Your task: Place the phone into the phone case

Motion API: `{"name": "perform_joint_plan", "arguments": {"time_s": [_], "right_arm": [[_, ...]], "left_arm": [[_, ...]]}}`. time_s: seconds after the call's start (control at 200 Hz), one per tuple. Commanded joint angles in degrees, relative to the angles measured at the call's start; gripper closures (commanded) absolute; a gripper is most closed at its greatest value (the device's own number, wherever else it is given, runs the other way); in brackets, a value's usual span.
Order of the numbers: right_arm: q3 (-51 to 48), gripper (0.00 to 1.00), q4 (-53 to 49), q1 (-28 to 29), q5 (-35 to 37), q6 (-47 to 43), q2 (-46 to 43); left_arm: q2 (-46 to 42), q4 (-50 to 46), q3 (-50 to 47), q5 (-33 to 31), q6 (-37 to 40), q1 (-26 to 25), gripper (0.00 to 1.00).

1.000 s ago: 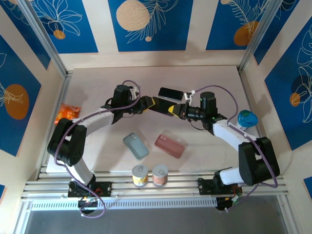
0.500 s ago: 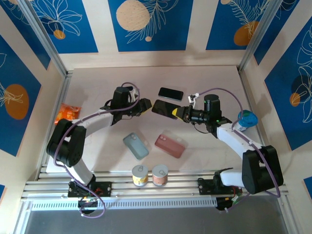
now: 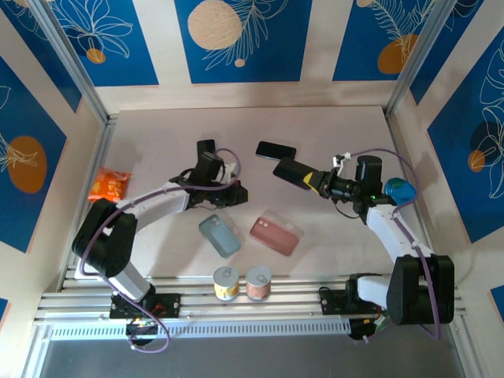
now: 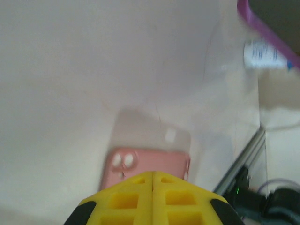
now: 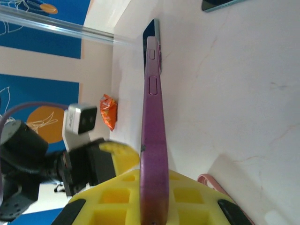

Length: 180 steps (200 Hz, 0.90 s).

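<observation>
- Judging by the bare purple rim around the phone (image 3: 293, 171), it is taken as not yet seated in its case (image 5: 152, 140); fitting it in is still left.
- The right end effector (image 5: 152, 197) is clamped narrowly on the phone's end, which is held roughly flat above the table (image 3: 339, 130).
- The left end effector (image 4: 152, 185) is shut and empty, near a pink case (image 4: 145, 164).

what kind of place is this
Most likely a robot lab work cell: left arm and right arm bolted to an aluminium rail, a pale table boxed in by blue patterned panels.
</observation>
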Motion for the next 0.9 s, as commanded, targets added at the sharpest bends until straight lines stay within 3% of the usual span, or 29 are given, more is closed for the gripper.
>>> {"name": "perform_joint_plan", "arguments": {"time_s": [0.0,0.28,0.895], "right_arm": [[-0.07,1.00,-1.62,-1.53,-3.58,-2.19,-2.40],[-0.29,1.00,-3.63,-5.53,-5.11,-2.83,-3.87],[0.32,1.00,-6.42,-10.03,-8.38,-3.64,-4.97]], "left_arm": [[2.03,-4.46,1.68,3.46,2.90,-3.79,1.00],[11.09,-3.96,6.50,5.90,1.23,-9.97,1.00],[22.61,-2.15,11.44,-1.14,-3.84,-8.09,1.00]]}}
